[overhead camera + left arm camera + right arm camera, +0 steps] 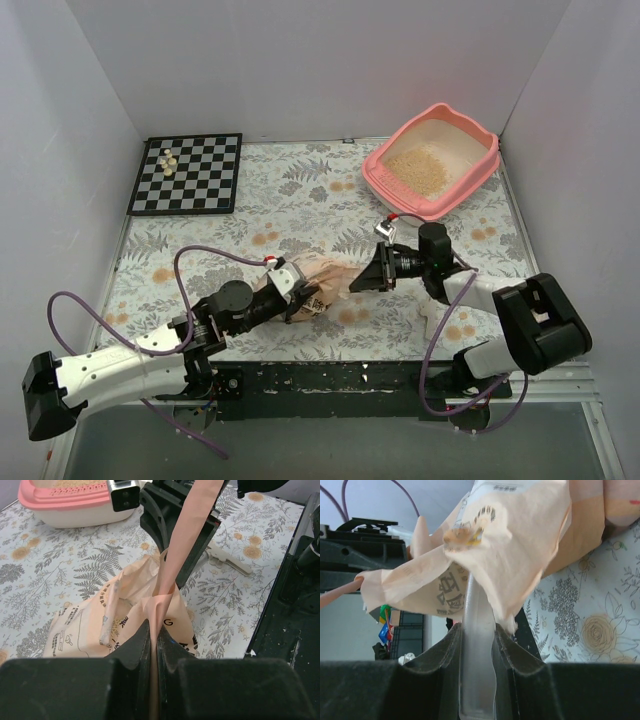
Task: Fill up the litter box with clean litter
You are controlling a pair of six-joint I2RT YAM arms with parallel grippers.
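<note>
The pink litter box stands at the back right with a loose pile of beige clean litter inside; its pink rim shows in the left wrist view. The orange-peach printed bag lies in the middle front. My left gripper is shut on the bag's edge and holds its mouth up. My right gripper is shut on the clear plastic scoop's handle; the scoop's head is hidden inside the bag.
A black-and-white chessboard with a few pale pieces lies at the back left. A white object lies on the floral cloth beside the right arm. White walls close in the sides and back. A black ledge runs along the near edge.
</note>
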